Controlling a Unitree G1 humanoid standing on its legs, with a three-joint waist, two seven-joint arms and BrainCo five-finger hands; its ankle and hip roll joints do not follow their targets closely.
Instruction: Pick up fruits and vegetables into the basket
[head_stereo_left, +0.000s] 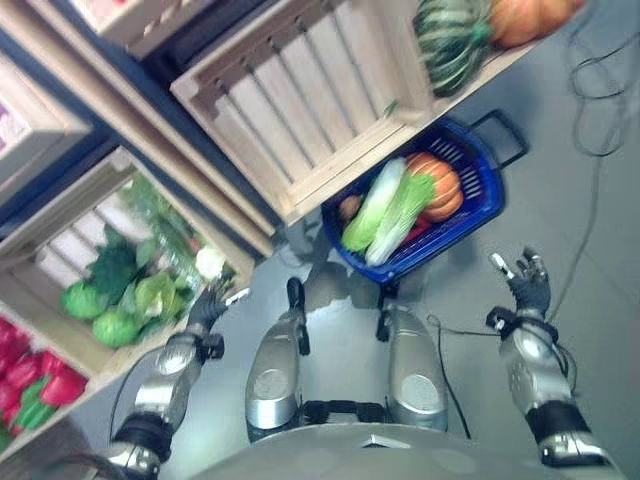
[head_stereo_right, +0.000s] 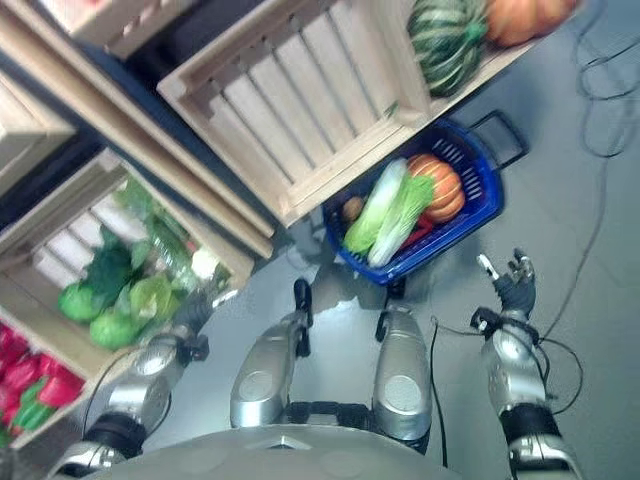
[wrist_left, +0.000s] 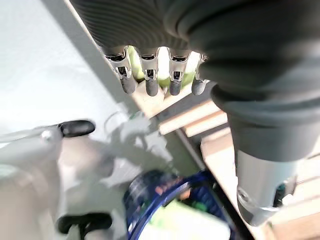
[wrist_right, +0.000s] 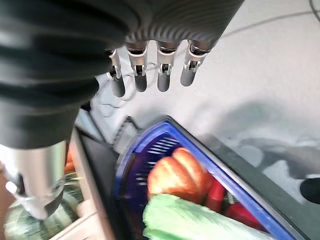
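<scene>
A blue basket (head_stereo_left: 487, 190) sits on the grey floor below the wooden crates. It holds an orange pumpkin (head_stereo_left: 441, 186), two pale green cabbages (head_stereo_left: 386, 210), something red (wrist_right: 216, 196) and a small brown item (head_stereo_left: 349, 207). My left hand (head_stereo_left: 207, 307) reaches to the front edge of the low crate (head_stereo_left: 62, 255) of green vegetables (head_stereo_left: 136, 292); its fingers (wrist_left: 146, 81) hang straight and hold nothing. My right hand (head_stereo_left: 527, 281) hovers open over the floor, right of the basket, empty.
An upper crate (head_stereo_left: 300, 90) stands mostly bare, with a striped green squash (head_stereo_left: 450, 40) and an orange pumpkin (head_stereo_left: 525, 18) at its right end. Red peppers (head_stereo_left: 30, 380) lie in a crate at far left. A white vegetable (head_stereo_left: 209, 262) lies near my left hand.
</scene>
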